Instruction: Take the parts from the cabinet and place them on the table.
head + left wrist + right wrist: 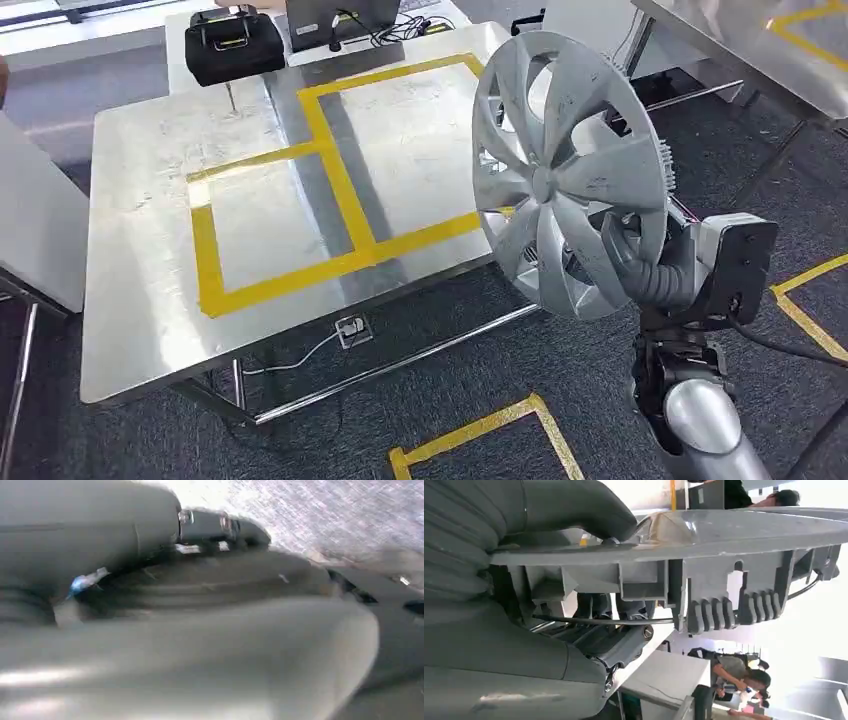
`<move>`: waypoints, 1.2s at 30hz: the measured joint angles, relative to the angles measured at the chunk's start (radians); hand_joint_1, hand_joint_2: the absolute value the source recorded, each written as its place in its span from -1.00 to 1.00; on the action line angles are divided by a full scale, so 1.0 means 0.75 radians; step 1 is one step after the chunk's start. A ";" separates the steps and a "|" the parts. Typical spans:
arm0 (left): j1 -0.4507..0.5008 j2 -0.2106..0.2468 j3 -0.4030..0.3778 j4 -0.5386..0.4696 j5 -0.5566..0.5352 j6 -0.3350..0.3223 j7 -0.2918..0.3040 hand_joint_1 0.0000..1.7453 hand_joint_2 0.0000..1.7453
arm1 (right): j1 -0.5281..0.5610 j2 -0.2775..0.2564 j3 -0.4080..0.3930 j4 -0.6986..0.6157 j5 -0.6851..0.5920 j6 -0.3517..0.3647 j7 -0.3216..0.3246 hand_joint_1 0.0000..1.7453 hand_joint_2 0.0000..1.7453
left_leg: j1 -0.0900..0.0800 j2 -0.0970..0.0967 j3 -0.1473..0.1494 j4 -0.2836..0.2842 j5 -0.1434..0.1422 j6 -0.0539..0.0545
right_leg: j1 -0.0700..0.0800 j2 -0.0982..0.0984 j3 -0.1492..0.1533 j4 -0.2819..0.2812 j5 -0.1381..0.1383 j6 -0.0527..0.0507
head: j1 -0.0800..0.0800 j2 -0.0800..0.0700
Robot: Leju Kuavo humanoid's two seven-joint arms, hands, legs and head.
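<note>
**Wheel cover held aloft beside steel table**

Held in the right hand (640, 268): a round silver-grey plastic wheel cover with swept spokes (565, 175), standing nearly upright, face turned toward the camera. Gripped at its lower rim, thick grey thumb over the front, darker fingers (616, 642) curled behind the rim among the moulded clips, as confirmed in the right wrist view (734, 530). Carried in the air, not touching the table; overlapping the right-hand edge of the brushed stainless-steel table (150, 200) in the head view.

On the table: yellow tape lines (340, 190) marking out rectangular fields, running partly behind the cover. At the table's far edge: a black carry case with a handle (235, 45), and beside it a dark monitor on a stand (345, 25). Under the table's near edge, on dark carpet: a small floor socket with a white cable (352, 328).

Left hand (200, 630): seen blurred and close in the left wrist view; finger state cannot be told.
</note>
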 joint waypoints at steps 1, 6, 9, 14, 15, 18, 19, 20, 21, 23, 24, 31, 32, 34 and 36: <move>-0.001 0.000 0.000 0.000 0.000 -0.001 0.001 -1.00 -1.00 | 0.002 0.000 0.001 0.003 0.000 0.000 0.001 1.00 1.00 | 0.001 0.001 -0.042 0.067 -0.007 -0.004 | 0.000 0.000 0.002 0.000 -0.003 0.001 | -0.004 0.000; 0.005 0.004 0.000 0.002 0.002 0.001 0.006 -1.00 -1.00 | 0.006 0.001 0.006 0.006 0.000 -0.001 0.000 1.00 1.00 | 0.009 0.019 0.136 -0.310 0.180 -0.005 | -0.001 0.004 0.029 0.006 -0.033 0.028 | -0.029 0.000; 0.004 0.003 0.001 0.002 0.002 0.001 0.005 -1.00 -1.00 | 0.004 0.001 0.006 0.006 -0.001 -0.003 -0.001 1.00 1.00 | 0.001 0.010 0.159 -0.335 0.159 0.020 | 0.004 0.004 0.023 0.007 -0.036 0.049 | -0.028 0.000; 0.004 -0.001 0.001 0.002 0.002 0.000 0.004 -1.00 -1.00 | 0.001 0.000 0.007 0.005 -0.001 -0.003 -0.003 1.00 1.00 | 0.006 -0.003 0.185 -0.345 0.144 0.062 | 0.001 0.004 -0.099 0.245 -0.145 0.072 | 0.005 0.000; 0.004 -0.001 0.001 0.002 0.002 0.000 0.004 -1.00 -1.00 | 0.002 0.000 0.007 0.006 -0.001 -0.003 -0.003 1.00 1.00 | 0.002 -0.005 0.187 -0.344 0.140 0.067 | 0.002 0.004 -0.166 0.356 -0.177 0.072 | 0.011 0.000; 0.005 -0.001 0.001 0.002 0.002 -0.003 0.000 -1.00 -1.00 | 0.011 0.000 0.008 0.011 -0.001 -0.005 -0.003 1.00 1.00 | -0.009 -0.018 0.204 -0.342 0.125 0.073 | 0.009 0.006 -0.227 0.388 -0.108 0.055 | 0.023 0.000; 0.004 -0.002 0.001 0.001 0.002 -0.006 -0.001 -1.00 -1.00 | 0.010 0.000 0.008 0.011 -0.001 -0.006 -0.003 1.00 1.00 | -0.014 -0.022 0.213 -0.342 0.120 0.073 | 0.016 0.006 -0.194 0.289 -0.036 0.041 | 0.031 0.000; 0.004 -0.005 0.001 0.001 0.002 -0.009 -0.002 -1.00 -1.00 | 0.008 0.000 0.008 0.011 -0.001 -0.006 -0.003 1.00 1.00 | -0.020 -0.024 0.224 -0.342 0.114 0.073 | 0.025 0.006 -0.146 0.164 0.036 0.022 | 0.035 0.000; 0.005 -0.008 0.001 0.001 0.002 -0.010 -0.002 -1.00 -1.00 | 0.003 0.000 0.008 0.010 0.000 -0.006 -0.004 1.00 1.00 | -0.019 -0.025 0.230 -0.344 0.108 0.073 | 0.036 0.006 -0.113 0.067 0.063 -0.002 | 0.040 0.000; 0.004 -0.012 0.002 0.001 0.002 -0.009 -0.004 -1.00 -1.00 | -0.005 0.002 0.009 0.009 0.001 -0.006 -0.007 1.00 1.00 | -0.023 -0.024 0.219 -0.340 0.104 0.062 | 0.042 0.003 -0.070 0.028 0.036 -0.011 | 0.035 0.000; 0.004 -0.011 0.002 0.002 0.002 -0.009 -0.004 -1.00 -1.00 | -0.003 0.003 0.009 0.010 0.001 -0.006 -0.007 1.00 1.00 | -0.021 -0.022 0.220 -0.344 0.106 0.056 | 0.045 0.004 -0.072 0.027 0.038 -0.013 | 0.034 0.000; 0.000 -0.005 0.002 0.004 0.002 -0.010 -0.010 -1.00 -1.00 | -0.005 0.007 0.010 0.010 0.001 -0.007 -0.007 1.00 1.00 | -0.008 0.000 0.010 0.035 -0.042 0.008 | 0.018 -0.001 -0.015 -0.019 0.025 -0.020 | 0.002 0.000; -0.002 -0.004 0.002 0.004 0.002 -0.010 -0.011 -1.00 -1.00 | -0.002 0.008 0.011 0.013 0.001 -0.007 -0.007 1.00 1.00 | -0.004 0.001 -0.016 0.060 -0.028 0.004 | 0.015 0.000 -0.011 -0.016 0.019 -0.017 | -0.001 0.000; 0.000 -0.002 0.002 0.004 0.002 -0.010 -0.011 -1.00 -1.00 | 0.002 0.009 0.011 0.016 0.001 -0.007 -0.007 1.00 1.00 | 0.004 0.003 0.027 -0.063 0.075 -0.004 | 0.006 0.004 0.002 -0.006 0.002 -0.005 | -0.007 0.000; 0.001 0.001 0.002 0.007 0.002 -0.010 -0.009 -1.00 -1.00 | 0.001 0.011 0.011 0.016 0.001 -0.007 -0.007 1.00 1.00 | 0.016 0.012 0.128 -0.295 0.184 -0.014 | -0.002 0.006 0.017 0.012 -0.026 0.016 | -0.016 0.000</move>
